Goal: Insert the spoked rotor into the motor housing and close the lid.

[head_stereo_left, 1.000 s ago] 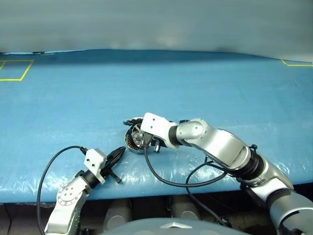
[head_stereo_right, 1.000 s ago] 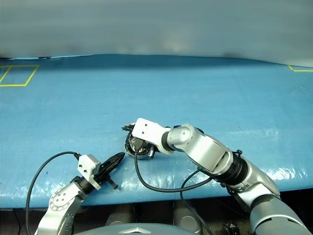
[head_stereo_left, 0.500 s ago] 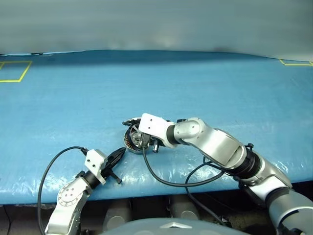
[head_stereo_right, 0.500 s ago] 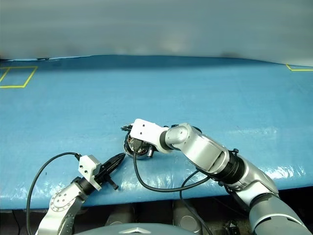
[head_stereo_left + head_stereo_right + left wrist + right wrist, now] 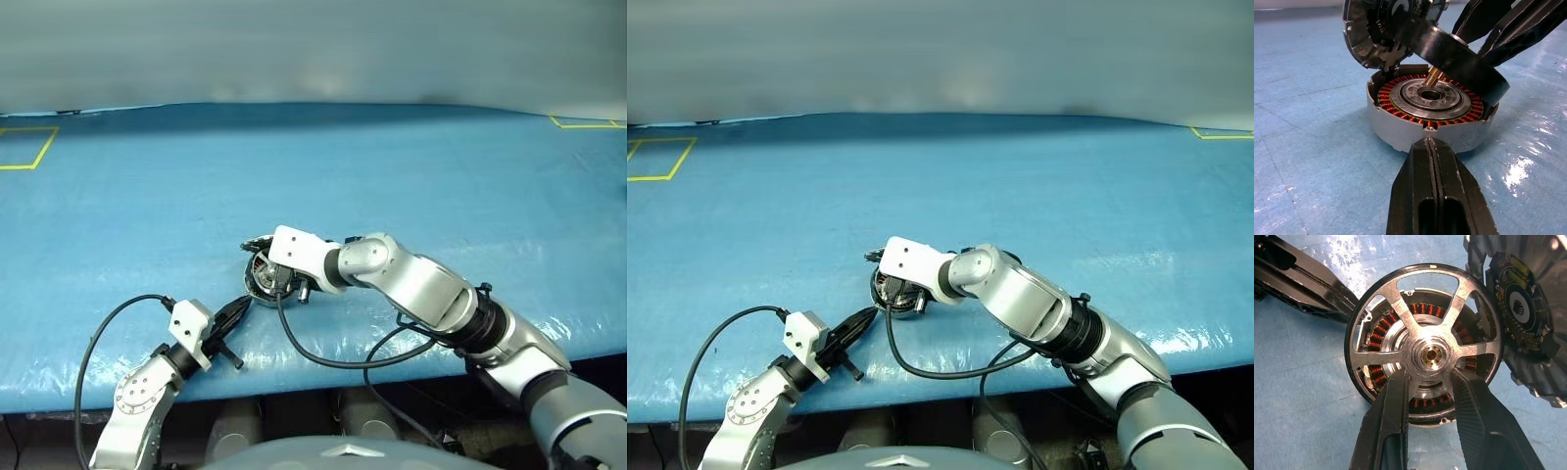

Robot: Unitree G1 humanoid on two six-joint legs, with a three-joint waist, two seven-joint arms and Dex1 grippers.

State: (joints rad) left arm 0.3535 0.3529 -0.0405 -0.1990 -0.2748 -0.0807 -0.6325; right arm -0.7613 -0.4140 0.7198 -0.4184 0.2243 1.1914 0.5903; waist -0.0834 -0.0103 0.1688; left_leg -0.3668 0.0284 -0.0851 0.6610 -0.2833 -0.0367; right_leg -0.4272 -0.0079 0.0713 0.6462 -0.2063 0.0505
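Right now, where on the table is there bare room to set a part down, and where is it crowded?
Bare blue table lies beyond the motor housing out to the yellow tape corners, and to its far left and right. Crowded at the near middle: right gripper holding the spoked rotor over the housing, lid propped behind, shut left gripper in front.

The blue plastic-covered table (image 5: 441, 176) lies bare across the upper frame and both sides. At centre, the grey copper-wound ring housing (image 5: 1425, 122) is crowded: black-rimmed spoked wheel (image 5: 1425, 340) above, toothed silver disc (image 5: 1381, 34) leaning behind.
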